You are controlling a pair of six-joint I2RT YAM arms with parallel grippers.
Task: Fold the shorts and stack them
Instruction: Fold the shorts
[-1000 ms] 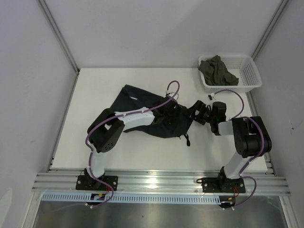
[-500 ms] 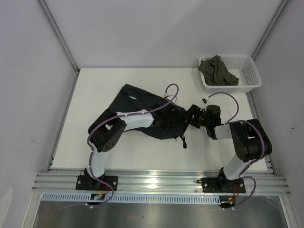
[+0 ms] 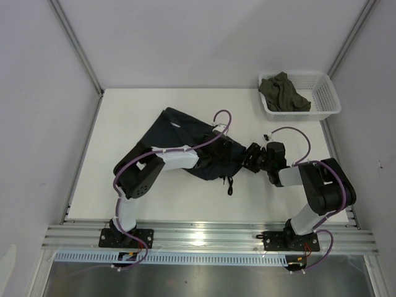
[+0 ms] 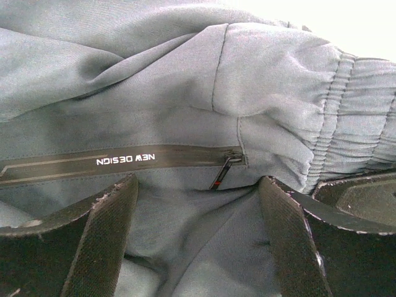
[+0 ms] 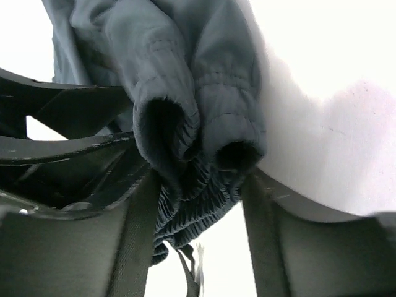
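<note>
Task thing: large dark teal-navy soft fabric shorts [image 3: 185,139] lie spread and rumpled near the middle of the white surface [image 3: 136,111], one leg reaching toward the far left and the waistband bunched at the right.
Progress: early, by my reading. No clean fold shows yet, the cloth is creased in loose ridges, and nothing has been stacked.
Left pincer [image 4: 198,185]: its fingers stand wide apart just over the shorts, above a black zipped pocket strip [image 4: 124,158] with small white lettering. It holds nothing.
Right pincer [image 5: 199,179]: it straddles the gathered elastic waistband [image 5: 185,124], which is doubled over on itself. Cloth touches both fingers, but I cannot tell whether they have clamped it.
Loose end: a thin black drawstring cord [image 3: 229,184] trails off the near edge of the shorts onto the bare surface.
Left to do: probably to draw the waistband across, fold the shorts flat, then stack them.
Basket: a white plastic slatted basket [image 3: 328,99] sits at the far right corner, well apart from the shorts. A crumpled olive-green garment [image 3: 283,93] lies inside.
Surface: matt white with a silver metal rail [image 3: 204,235] along the near edge, where both arms are bolted.
Room: plain pale grey walls [image 3: 204,37] enclose the surface on three sides.
</note>
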